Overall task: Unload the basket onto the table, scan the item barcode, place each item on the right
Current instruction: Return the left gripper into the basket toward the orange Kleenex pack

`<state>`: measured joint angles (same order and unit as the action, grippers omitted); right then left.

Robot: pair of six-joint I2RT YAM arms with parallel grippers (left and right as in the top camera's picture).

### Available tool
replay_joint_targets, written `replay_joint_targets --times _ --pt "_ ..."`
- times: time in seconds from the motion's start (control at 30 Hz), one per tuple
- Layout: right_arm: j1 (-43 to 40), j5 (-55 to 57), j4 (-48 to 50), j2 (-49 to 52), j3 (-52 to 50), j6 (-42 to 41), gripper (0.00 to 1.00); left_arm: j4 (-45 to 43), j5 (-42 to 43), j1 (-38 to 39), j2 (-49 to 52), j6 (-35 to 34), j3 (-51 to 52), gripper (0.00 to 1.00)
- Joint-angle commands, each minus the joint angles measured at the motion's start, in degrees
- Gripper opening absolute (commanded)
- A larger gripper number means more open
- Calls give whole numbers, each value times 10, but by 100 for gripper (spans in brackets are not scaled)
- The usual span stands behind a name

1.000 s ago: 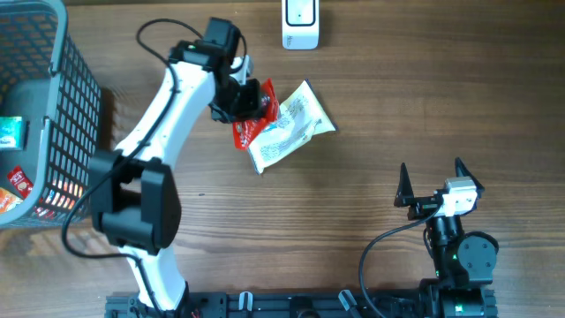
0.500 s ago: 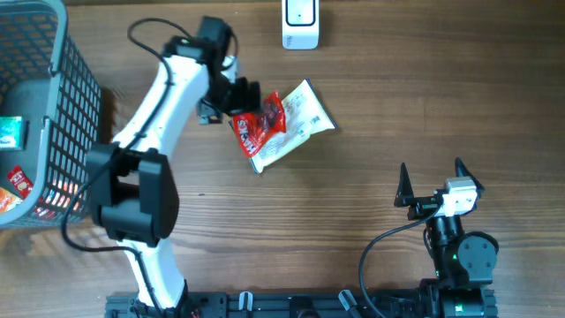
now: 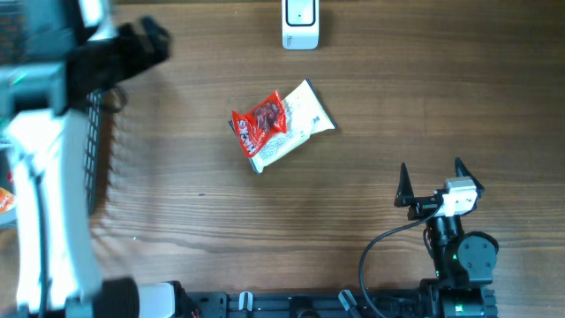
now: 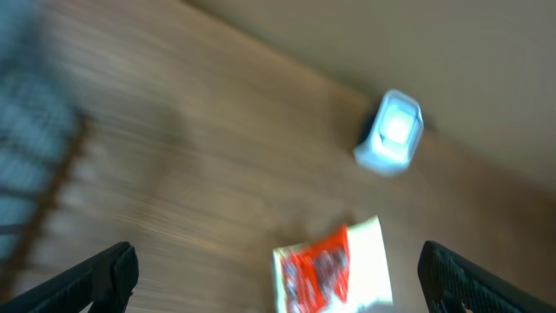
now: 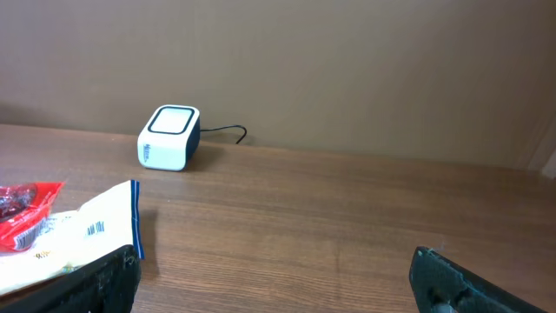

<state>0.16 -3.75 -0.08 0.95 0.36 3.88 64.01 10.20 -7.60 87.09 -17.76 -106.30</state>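
A red snack packet (image 3: 262,121) lies flat on the table, overlapping the left end of a white packet (image 3: 297,122). The white barcode scanner (image 3: 300,22) stands at the far edge behind them. My left arm is a blur at the far left, its gripper (image 3: 146,42) well away from the packets. In the left wrist view that gripper (image 4: 278,256) is open and empty, high above the red packet (image 4: 320,269) and the scanner (image 4: 393,130). My right gripper (image 3: 432,172) rests open at the near right, holding nothing.
A grey wire basket (image 3: 97,150) stands at the left edge, mostly covered by the blurred left arm, with some packets inside. From the right wrist, the scanner (image 5: 169,137) and its cable sit near the wall, and the white packet (image 5: 87,235) lies at the left.
My left gripper opened and let go of the red packet, which now lies on the white packet. The left arm swung up and left toward the basket. The right arm stayed still.
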Motion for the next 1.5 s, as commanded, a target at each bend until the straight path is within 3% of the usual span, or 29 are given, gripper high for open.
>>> replay_joint_targets --times 0.0,0.13,0.67,1.17,1.47 --pt "-4 10 1 -2 0 -9 100 -1 -94 -73 -48 -54 -7 100" --pt "-4 10 1 -2 0 -9 100 1 -168 -148 -60 -72 -6 100" --pt "-4 10 1 -2 0 -9 100 20 -174 -330 83 -110 -5 100" --pt "-4 10 1 -2 0 -9 100 92 -173 -347 270 -111 -5 100" --pt "-4 10 1 -2 0 -9 100 113 -148 -347 320 -111 -5 100"
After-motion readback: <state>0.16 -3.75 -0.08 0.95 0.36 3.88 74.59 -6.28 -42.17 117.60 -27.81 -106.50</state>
